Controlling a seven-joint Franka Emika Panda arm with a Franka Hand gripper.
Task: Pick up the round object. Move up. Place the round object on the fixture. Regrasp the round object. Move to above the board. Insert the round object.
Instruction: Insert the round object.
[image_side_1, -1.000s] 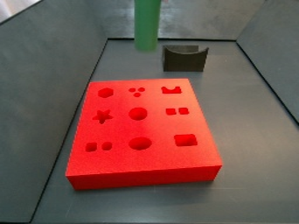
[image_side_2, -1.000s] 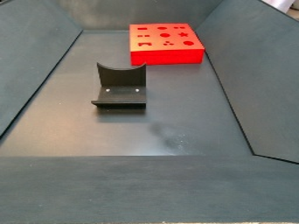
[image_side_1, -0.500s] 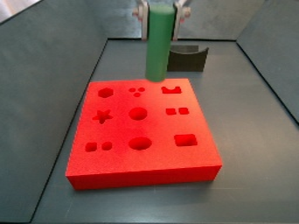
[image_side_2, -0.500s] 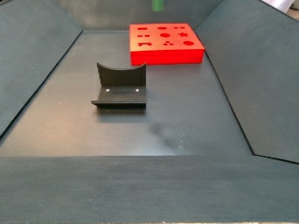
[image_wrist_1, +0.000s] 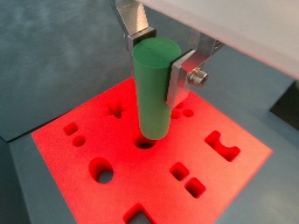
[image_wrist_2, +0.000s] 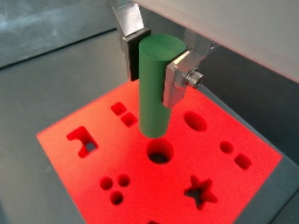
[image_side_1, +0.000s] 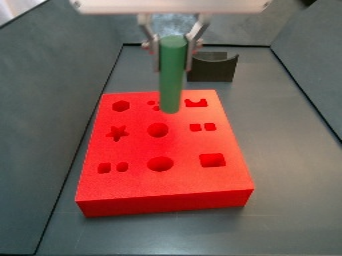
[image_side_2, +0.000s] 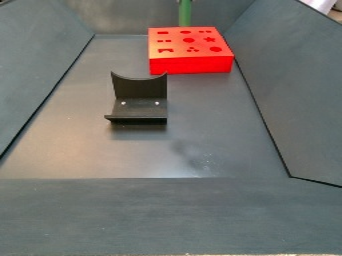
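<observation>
fingers (image_wrist_1: 187, 77): silver plates clamped on both sides of the peg's top end, seen in both wrist views
gripper (image_wrist_2: 156, 54): above the board, over its middle
round object (image_wrist_1: 153, 92): green peg, upright, held by upper end; lower end hanging over a round hole (image_wrist_2: 159, 154), apart from the surface
round object in side view (image_side_1: 171, 72): vertical, tip above the board's far half
board (image_side_1: 134, 180): red slab flat on the floor, shaped holes in top
fixture (image_side_2: 136, 100): dark bracket, well apart from the board, nothing on it
floor (image_side_2: 187, 150): dark grey
</observation>
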